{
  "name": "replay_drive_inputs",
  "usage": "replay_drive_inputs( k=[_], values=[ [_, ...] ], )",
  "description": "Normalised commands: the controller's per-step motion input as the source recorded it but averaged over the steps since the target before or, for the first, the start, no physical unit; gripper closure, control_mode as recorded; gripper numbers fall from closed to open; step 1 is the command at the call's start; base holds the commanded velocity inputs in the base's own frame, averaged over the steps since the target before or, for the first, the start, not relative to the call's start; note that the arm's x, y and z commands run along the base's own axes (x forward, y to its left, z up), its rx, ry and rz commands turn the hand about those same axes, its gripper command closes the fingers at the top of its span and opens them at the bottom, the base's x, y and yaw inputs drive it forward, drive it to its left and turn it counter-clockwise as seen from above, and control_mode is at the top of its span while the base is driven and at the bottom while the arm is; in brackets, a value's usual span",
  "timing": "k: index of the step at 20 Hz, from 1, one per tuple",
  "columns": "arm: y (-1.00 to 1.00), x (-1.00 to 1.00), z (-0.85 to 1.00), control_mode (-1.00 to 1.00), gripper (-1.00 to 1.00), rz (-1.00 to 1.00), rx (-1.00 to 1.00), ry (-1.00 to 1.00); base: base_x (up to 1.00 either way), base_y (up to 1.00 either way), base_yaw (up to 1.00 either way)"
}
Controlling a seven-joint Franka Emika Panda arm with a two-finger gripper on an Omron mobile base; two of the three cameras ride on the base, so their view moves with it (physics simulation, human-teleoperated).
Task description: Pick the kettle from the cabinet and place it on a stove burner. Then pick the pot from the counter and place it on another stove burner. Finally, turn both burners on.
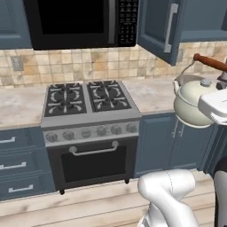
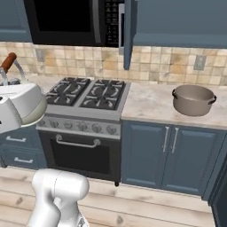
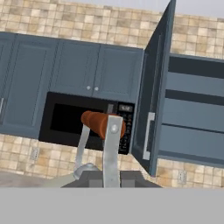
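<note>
My gripper is shut on the handle of the cream-white kettle. The kettle hangs in the air in front of the counter, right of the stove. Its reddish-brown handle bar sits just above my fingertips. In the right base view the kettle is mostly hidden behind my white hand, to the left of the stove. The cabinet stands with its door swung open. The taupe pot rests on the counter to the right of the stove.
A black microwave hangs above the stove, beside the open cabinet door. Round knobs line the stove's silver front panel above the oven door. Blue-grey base units sit under the counter.
</note>
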Motion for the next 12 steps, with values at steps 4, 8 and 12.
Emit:
replay_drive_inputs(
  k=[4, 8, 12],
  values=[
    [0.0, 0.0, 0.0, 1.0, 1.0, 0.0, 0.0, 0.0, 0.16, 0.53, -0.05],
    [0.0, 0.0, 0.0, 1.0, 1.0, 0.0, 0.0, 0.0, 0.2, 0.48, -0.07],
    [0.0, 0.0, 0.0, 1.0, 1.0, 0.0, 0.0, 0.0, 0.29, 0.44, -0.09]
  ],
)
